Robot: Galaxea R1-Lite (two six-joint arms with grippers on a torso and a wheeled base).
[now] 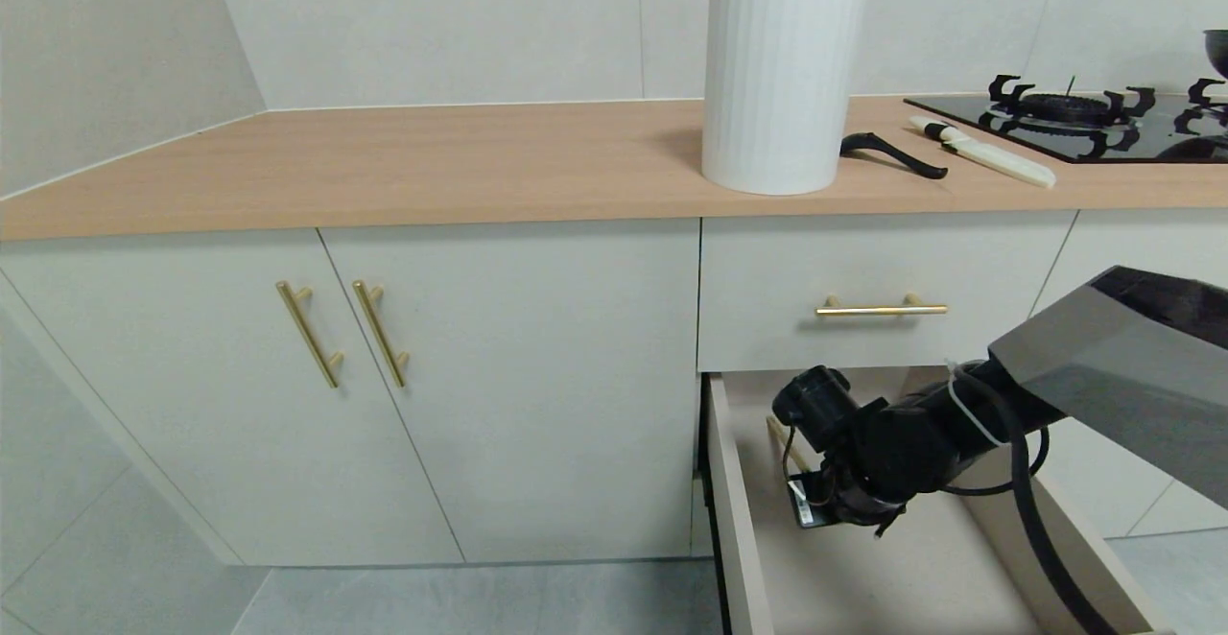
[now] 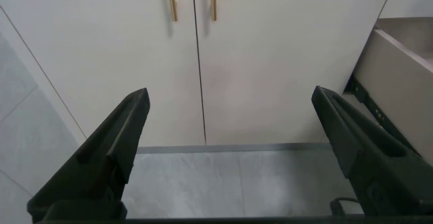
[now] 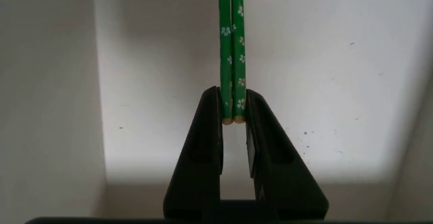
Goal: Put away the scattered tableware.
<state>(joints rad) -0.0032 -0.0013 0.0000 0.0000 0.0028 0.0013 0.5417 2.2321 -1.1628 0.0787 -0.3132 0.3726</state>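
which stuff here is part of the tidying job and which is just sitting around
Job: green chopsticks in the right end effector, open drawer, white knife, black-handled utensil.
Lying about: white ribbed canister, hob, cupboard doors.

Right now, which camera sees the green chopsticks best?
Right wrist view: the chopsticks, pinched in the right gripper, show their flowers. Head view catches one pale end in the drawer. Left wrist view faces cupboard doors.
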